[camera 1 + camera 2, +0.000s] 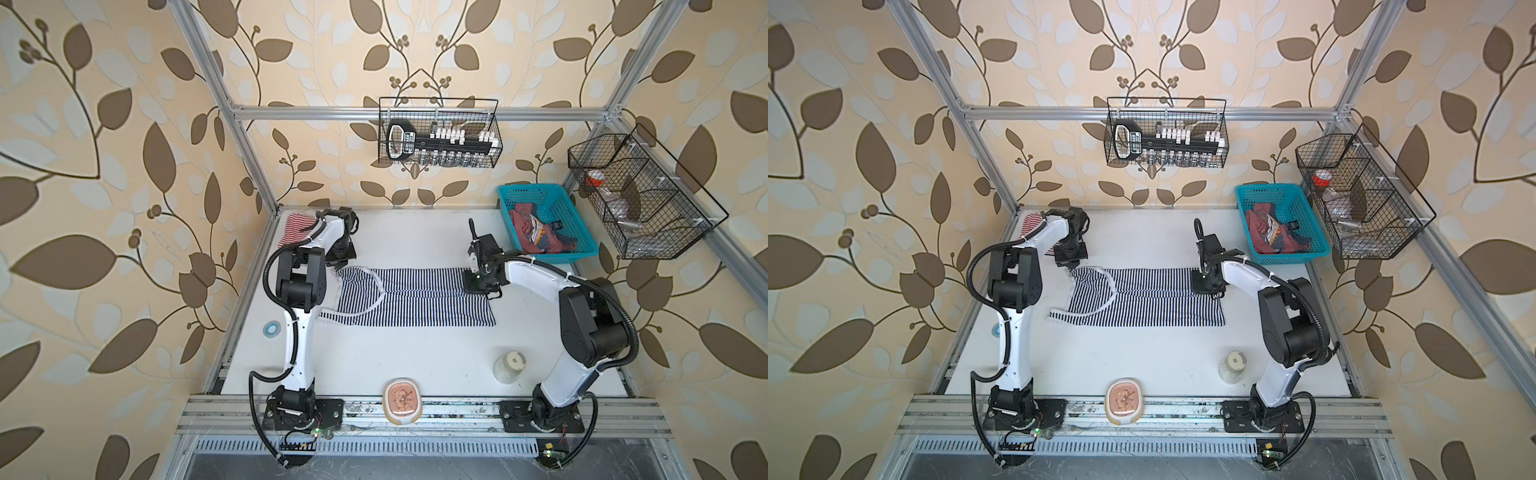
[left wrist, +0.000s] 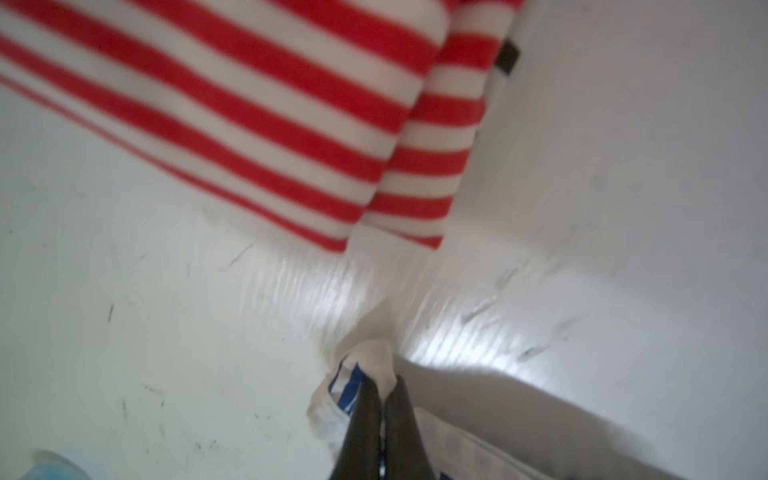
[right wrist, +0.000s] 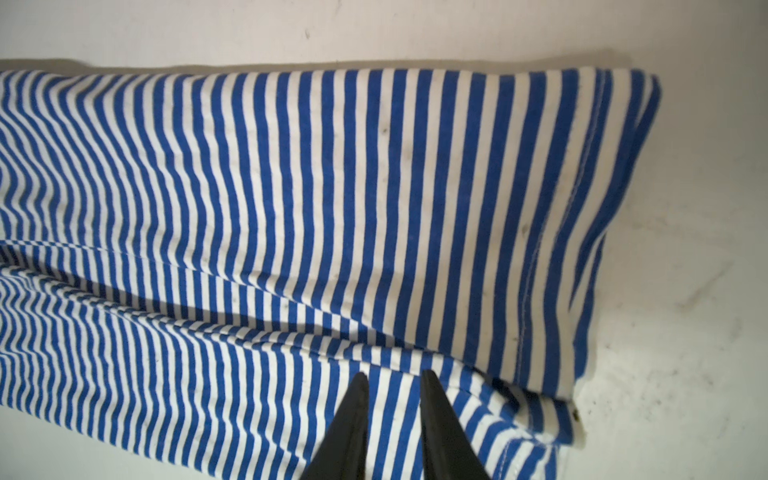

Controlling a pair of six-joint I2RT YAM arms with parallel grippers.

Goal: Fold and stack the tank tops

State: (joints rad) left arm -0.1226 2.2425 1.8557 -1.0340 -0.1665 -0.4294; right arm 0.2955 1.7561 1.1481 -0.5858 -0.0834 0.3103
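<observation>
Lengthwise, the navy-and-white striped tank top [image 1: 415, 299] lay across the middle of the counter [image 1: 395, 365], one long side turned in along a crease. The left gripper [image 2: 382, 384] was clamped fully closed on the white-edged strap tip. The right gripper [image 3: 395, 378] hung over the crease near the hem, jaws a narrow slit apart — whether cloth was caught between them I could not tell.

This looked like the lengthwise fold of the second top. The next move probably called for the left gripper letting go of the strap, cloth kept flat, so the crease stayed straight.

The red-and-white striped tank top [image 1: 297, 226] lay at the far left corner, and the dusty red tank top [image 1: 536, 232] was bunched in a teal basket [image 1: 511, 195] at the far right — not yet folded.

The white counter was scuffed and also carried a jar [image 1: 510, 365] and a tape roll [image 1: 272, 330]. Around it stood an aluminium frame [image 1: 415, 113] and leaf-patterned walls.
</observation>
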